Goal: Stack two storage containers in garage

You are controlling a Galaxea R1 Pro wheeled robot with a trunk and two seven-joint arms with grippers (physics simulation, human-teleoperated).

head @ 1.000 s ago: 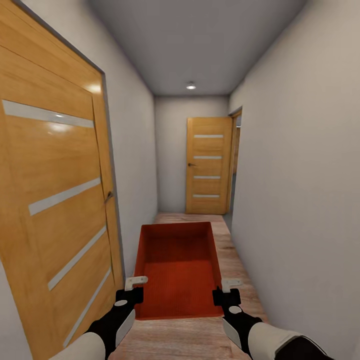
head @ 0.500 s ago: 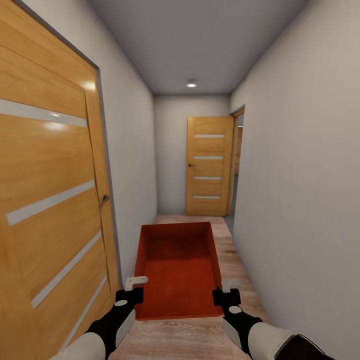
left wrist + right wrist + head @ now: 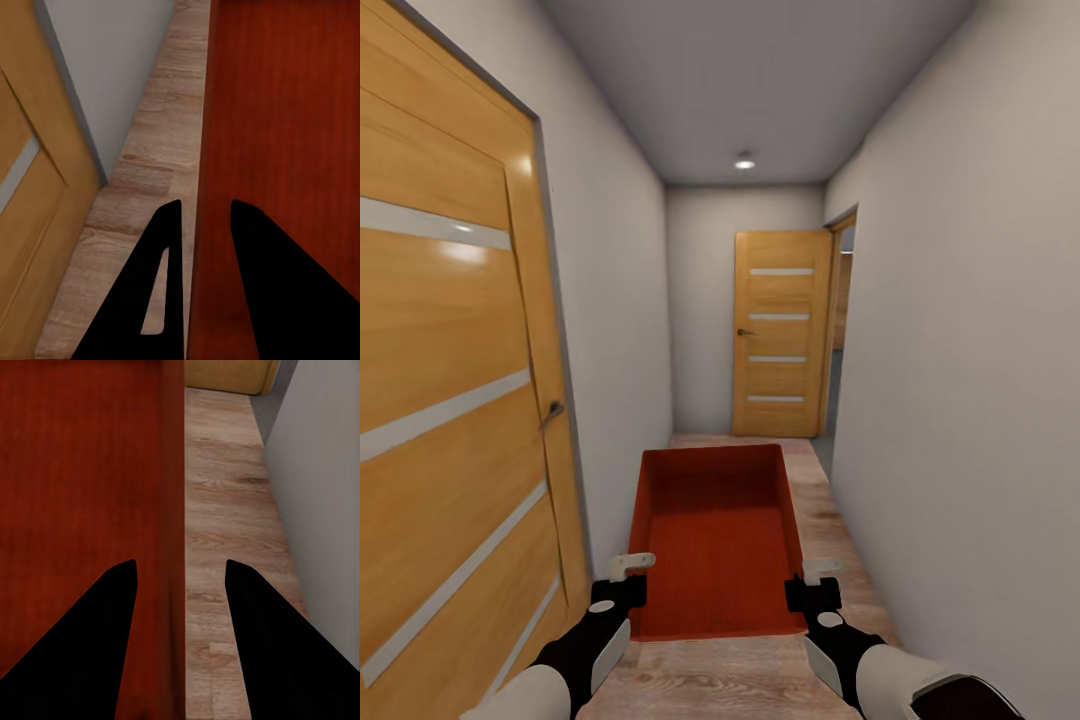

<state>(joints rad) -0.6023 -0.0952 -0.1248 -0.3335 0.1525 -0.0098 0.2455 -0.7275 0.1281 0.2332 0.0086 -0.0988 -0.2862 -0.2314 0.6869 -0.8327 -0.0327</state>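
Head view, setting: narrow hallway w/ pale walls, grey ceiling, one round ceiling light [image 3: 744, 162], wood-plank floor [image 3: 740, 675].
Head view, doors: large wooden door [image 3: 445, 400] w/ pale horizontal strips and a dark handle at the robot's left, close by; second wooden door [image 3: 780, 333] of the same style at the far end; an open doorway just right of it.
Head view, container: orange-red storage container [image 3: 718, 540], open-topped w/ low straight walls, held out in front of the robot above the planks, long axis pointing down the hall, approx. level.
Head view, left end effector [image 3: 622, 580]: at the container's near left corner, pale fingertip over the rim; closed on the left wall.
Head view, right end effector [image 3: 812, 583]: at the near right corner, mirrored pose; closed on the right wall.
Left wrist view: two dark fingers [image 3: 161, 292] straddle the container's left wall [image 3: 201, 225], one outside and one over the red interior; planks, a strip of pale wall and part of the big door lie beyond.
Right wrist view: dark fingers [image 3: 277, 645] straddle the right wall [image 3: 174, 510], one inside over the red bottom, one outside over planks; grey-white wall alongside, lower edge of far door ahead.
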